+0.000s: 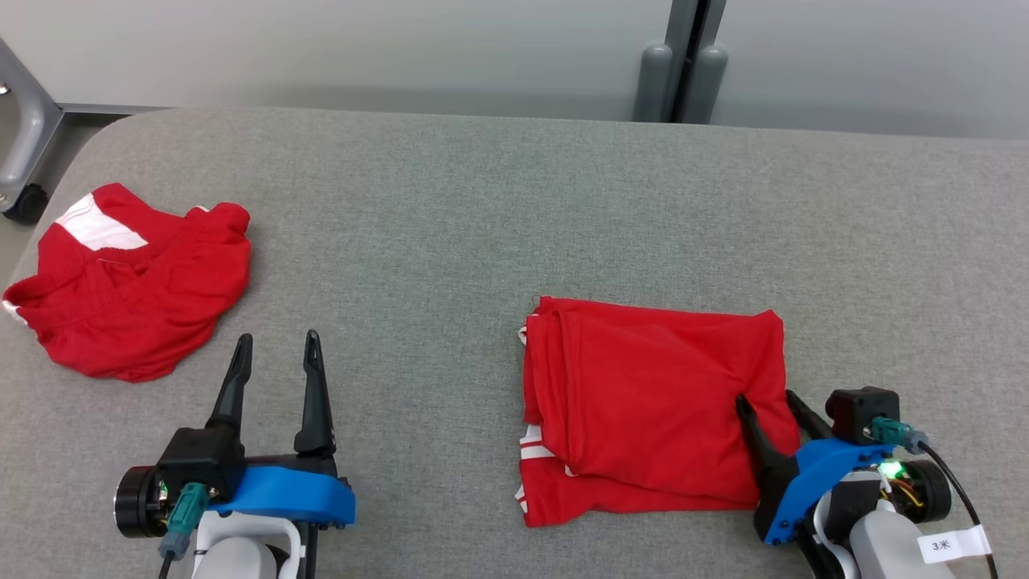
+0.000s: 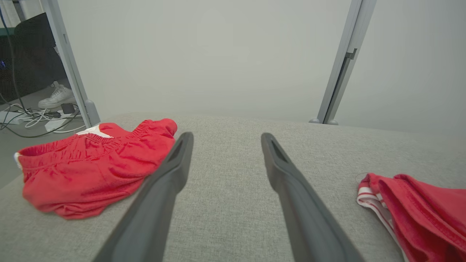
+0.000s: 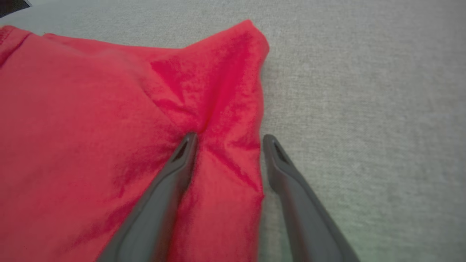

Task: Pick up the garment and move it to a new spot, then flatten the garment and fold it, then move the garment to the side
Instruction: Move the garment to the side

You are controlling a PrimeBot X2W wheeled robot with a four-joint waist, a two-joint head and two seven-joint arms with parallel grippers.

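Table [image 1: 482,201]: wide, grey fabric top. Folded garment [image 1: 651,394]: right of centre, near side, flat red stack. Likely light, limp, a bit slippery, so layers may slide apart. Best take hold of right edge, through all plies. Crumpled red garment [image 1: 137,289]: far left. Right hand [image 1: 766,396]: spread, astride right edge, one finger on cloth, nothing pinched. Left hand [image 1: 277,336]: spread, empty, near left.

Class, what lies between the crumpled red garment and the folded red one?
In the head view: the fingers of the open left gripper, and otherwise bare grey table.
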